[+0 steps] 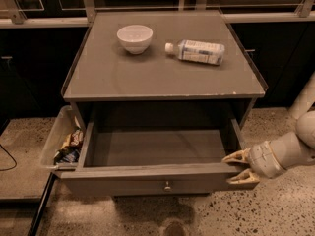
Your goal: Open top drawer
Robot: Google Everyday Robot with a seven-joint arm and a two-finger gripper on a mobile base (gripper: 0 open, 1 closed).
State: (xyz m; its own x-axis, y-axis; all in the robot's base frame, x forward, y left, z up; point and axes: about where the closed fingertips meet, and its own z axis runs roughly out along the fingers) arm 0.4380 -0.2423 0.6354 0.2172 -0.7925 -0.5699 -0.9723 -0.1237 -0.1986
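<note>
The top drawer (157,178) of the grey cabinet stands pulled out towards me. Its grey box interior is empty and its flat front panel carries a small round metal knob (168,185) at centre. My gripper (237,166) is at the drawer's right front corner, coming in from the right. Its two tan fingers (236,157) are spread apart, one above and one below the corner of the front panel's top edge. The other drawers are out of view below.
On the cabinet top (162,73) stand a white bowl (135,38) and a plastic bottle (197,51) lying on its side. A clear bin (55,140) holding snack packets sits at the cabinet's left. Dark cabinets line the back. The floor is speckled.
</note>
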